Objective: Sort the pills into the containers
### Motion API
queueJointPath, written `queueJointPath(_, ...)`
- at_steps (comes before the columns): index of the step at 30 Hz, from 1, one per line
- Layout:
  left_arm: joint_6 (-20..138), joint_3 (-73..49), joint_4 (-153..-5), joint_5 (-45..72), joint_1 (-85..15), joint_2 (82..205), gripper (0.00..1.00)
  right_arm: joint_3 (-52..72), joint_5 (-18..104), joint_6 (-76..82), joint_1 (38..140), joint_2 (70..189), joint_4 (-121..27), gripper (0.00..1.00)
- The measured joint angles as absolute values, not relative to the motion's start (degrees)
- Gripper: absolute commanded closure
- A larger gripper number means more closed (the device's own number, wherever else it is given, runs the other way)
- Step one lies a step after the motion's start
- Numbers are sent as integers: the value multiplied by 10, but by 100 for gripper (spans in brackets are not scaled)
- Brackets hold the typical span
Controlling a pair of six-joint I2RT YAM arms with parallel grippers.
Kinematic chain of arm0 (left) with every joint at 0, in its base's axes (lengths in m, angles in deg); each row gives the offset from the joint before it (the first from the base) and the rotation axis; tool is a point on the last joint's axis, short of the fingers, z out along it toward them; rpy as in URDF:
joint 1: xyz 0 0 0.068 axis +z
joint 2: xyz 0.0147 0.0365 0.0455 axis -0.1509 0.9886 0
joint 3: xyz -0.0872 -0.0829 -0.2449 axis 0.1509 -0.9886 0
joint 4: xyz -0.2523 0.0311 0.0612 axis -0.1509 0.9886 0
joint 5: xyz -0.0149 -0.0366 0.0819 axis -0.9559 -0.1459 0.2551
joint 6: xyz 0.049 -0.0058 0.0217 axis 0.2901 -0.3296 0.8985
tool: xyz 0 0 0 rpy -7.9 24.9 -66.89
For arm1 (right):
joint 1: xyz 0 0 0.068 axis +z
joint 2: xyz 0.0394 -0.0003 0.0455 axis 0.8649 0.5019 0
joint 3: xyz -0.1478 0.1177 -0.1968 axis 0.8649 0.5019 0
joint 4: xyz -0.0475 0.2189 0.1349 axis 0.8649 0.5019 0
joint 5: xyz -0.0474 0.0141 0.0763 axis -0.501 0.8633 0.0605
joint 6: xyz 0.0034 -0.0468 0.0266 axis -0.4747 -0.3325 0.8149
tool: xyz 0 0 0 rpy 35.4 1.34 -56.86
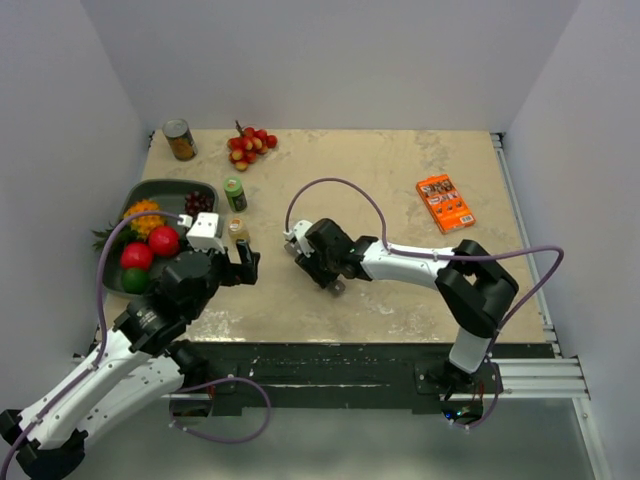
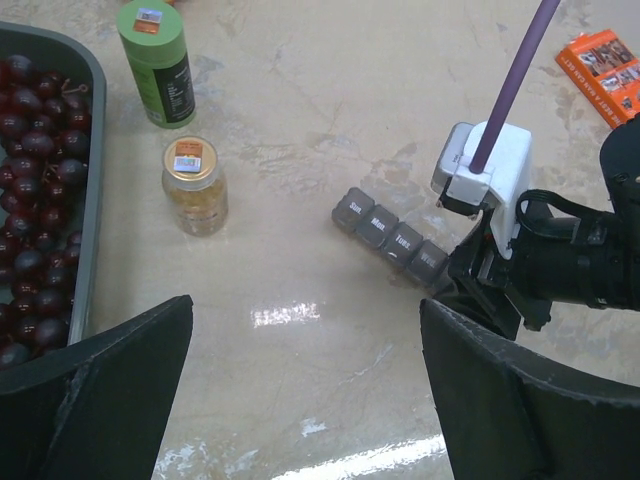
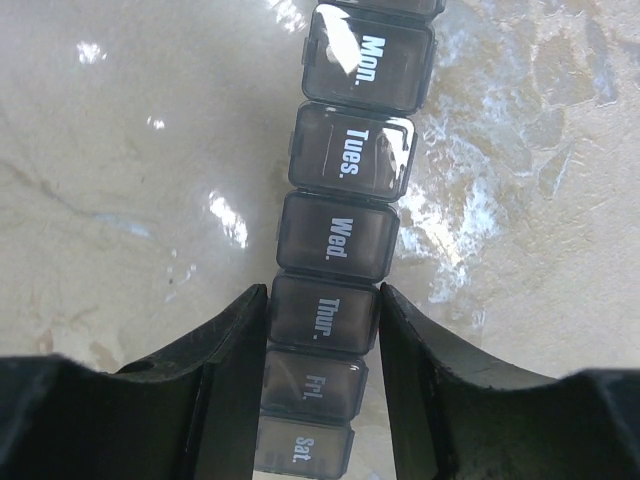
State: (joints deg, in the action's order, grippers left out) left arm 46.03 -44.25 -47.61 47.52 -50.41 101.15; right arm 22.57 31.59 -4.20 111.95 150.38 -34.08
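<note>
As the right gripper [image 3: 322,305] clamps its Thur. compartment, the pill strip [image 3: 340,240] runs lengthwise through it

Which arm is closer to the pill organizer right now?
Right. The right fingers grip the pill organizer at the Thursday box; the left fingers hang open, clear of its Sunday end.

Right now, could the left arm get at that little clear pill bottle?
Probably yes. The left gripper is open, the pill bottle stands upright ahead of it, and only bare table lies between; the green-capped bottle stands behind, the tray off to one side.
</note>
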Motion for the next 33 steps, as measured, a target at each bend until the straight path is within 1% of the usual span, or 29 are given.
queueJointPath(9, 478, -458, -495, 424, -504, 997, 0, 257, 368, -193, 1112, 1450, -290, 72)
queueJointPath(13, 483, -463, -501, 407, -504, 992, 0, 257, 410, -266, 1091, 1449, -249, 69)
queueJointPath(14, 486, -464, -503, 403, -504, 991, 0, 257, 422, -281, 1083, 1449, -239, 64)
queueJointPath(16, 491, -465, -507, 395, -504, 992, 0, 257, 450, -308, 1064, 1449, -223, 56)
queueJointPath(17, 492, -465, -508, 392, -504, 992, 0, 257, 465, -318, 1054, 1449, -215, 46)
queueJointPath(19, 495, -465, -512, 385, -504, 993, 0, 257, 491, -338, 1036, 1446, -199, 35)
queueJointPath(20, 496, -465, -514, 382, -504, 994, 0, 258, 505, -351, 1025, 1442, -192, 26)
queueJointPath(21, 497, -466, -516, 380, -504, 995, 0, 258, 515, -355, 1020, 1437, -186, 24)
queueJointPath(24, 502, -466, -524, 369, -504, 1003, 0, 259, 547, -380, 1001, 1414, -174, 19)
queueJointPath(33, 532, -466, -543, 326, -504, 1033, 0, 260, 646, -444, 946, 1371, -132, 17)
